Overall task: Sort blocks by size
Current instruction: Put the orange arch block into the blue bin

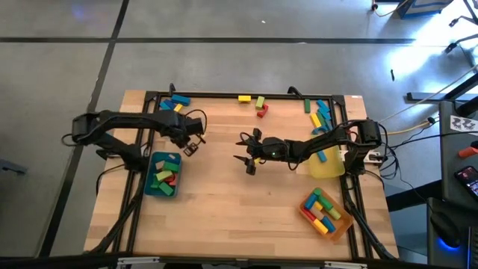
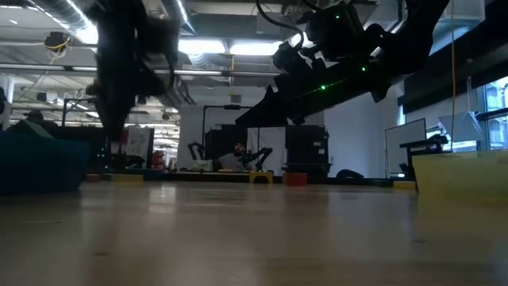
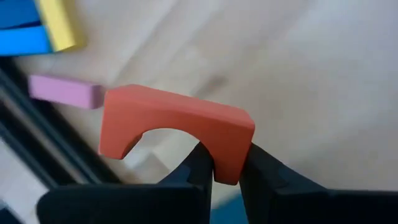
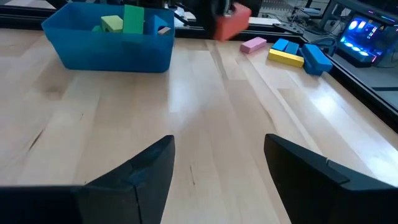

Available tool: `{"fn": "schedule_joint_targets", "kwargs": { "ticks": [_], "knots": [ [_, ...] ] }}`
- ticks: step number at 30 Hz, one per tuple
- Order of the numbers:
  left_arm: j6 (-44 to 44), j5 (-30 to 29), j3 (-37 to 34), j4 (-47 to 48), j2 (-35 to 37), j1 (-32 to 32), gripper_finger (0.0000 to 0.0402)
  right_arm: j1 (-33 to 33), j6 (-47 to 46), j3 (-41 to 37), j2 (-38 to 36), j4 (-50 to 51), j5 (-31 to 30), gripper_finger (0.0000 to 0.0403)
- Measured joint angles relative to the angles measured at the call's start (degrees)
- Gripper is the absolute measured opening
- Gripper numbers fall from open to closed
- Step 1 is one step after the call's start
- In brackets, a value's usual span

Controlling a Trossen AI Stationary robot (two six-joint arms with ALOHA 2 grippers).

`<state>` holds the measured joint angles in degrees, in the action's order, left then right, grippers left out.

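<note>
Overhead, a pale wooden desk point(image 1: 224, 187) framed in black rails carries two dark robot arms and three shallow trays. The left arm reaches in over the desk's left side, its left gripper point(image 3: 225, 167) clamped on one leg of a red arch block point(image 3: 177, 127), which is lifted clear of the wood just above the teal tray point(image 1: 151, 187). That tray holds green, red and yellow blocks point(image 1: 166, 178). The right arm stretches across the middle of the desk, and its right gripper point(image 4: 217, 165) hangs over bare wood with its fingers spread wide and nothing between them. A yellow tray point(image 1: 326, 166) sits under the right arm's forearm, and an orange tray point(image 1: 345, 221) near the front right corner is packed with blue, yellow, green and red blocks. Loose pieces lie along the far edge: blue and yellow bars point(image 1: 175, 101) at the left corner, a yellow, green and red cluster point(image 1: 256, 103) in the middle, and blue, green and yellow bars point(image 1: 319, 113) toward the right. A pink bar point(image 3: 65, 91) lies on the desk just beyond the held arch.
</note>
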<state>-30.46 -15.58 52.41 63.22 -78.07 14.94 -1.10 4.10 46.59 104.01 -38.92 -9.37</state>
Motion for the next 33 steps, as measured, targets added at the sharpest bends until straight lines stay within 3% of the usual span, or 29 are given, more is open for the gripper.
{"fn": "schedule_joint_targets", "kwargs": {
  "ticks": [7,15,23,33],
  "knots": [
    [2.1,14.5,1.7,3.3,6.0,-10.8,0.0053,0.0,-0.9,0.0,0.0,0.2,0.0,0.025],
    [-5.4,24.3,1.7,8.0,7.0,-21.3,0.0055,0.0,-1.0,0.0,0.0,0.2,0.0,0.025],
    [2.1,25.1,1.7,7.8,6.8,-31.5,0.0056,0.0,-1.0,0.0,0.0,0.0,0.0,0.025],
    [0.8,24.8,-2.1,2.1,6.8,-37.8,0.0056,0.0,-1.0,0.0,0.0,0.1,0.0,0.025]
  ]
}}
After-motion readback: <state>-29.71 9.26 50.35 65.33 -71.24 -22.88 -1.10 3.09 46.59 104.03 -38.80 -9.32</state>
